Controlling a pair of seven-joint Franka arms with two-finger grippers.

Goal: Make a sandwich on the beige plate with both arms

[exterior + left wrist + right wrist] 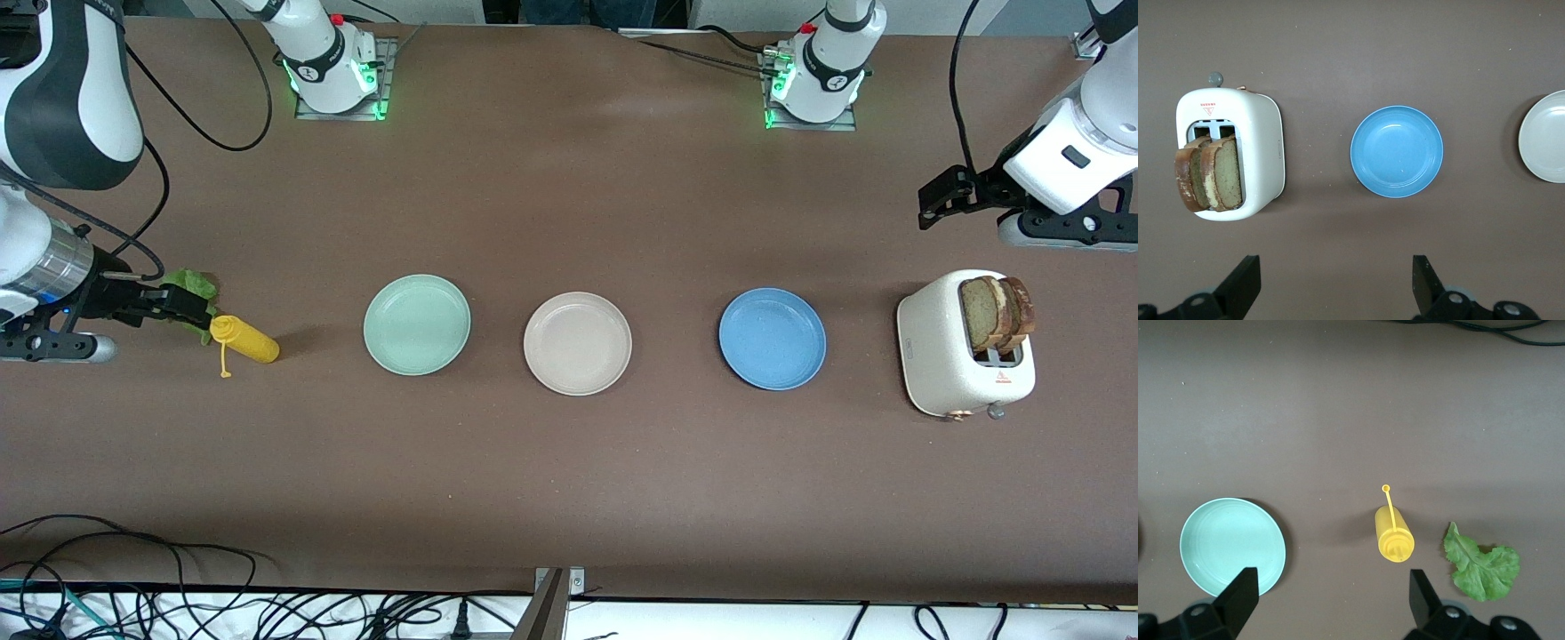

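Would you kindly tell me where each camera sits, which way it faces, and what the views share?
Front view: high across the table, facing both arms' bases, three plates in a row.
Left wrist view: looks down past the open left gripper at toaster and blue plate.
Right wrist view: down past the open right gripper at mustard bottle and lettuce.
Shared: the front view shows everything both wrist views show.

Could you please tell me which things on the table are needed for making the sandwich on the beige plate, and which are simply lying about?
Needed:
beige plate, bare
two bread slices, standing in the toaster
lettuce leaf, beside the mustard bottle
left hand, open
right hand, open

Lying about:
green plate
blue plate
mustard bottle
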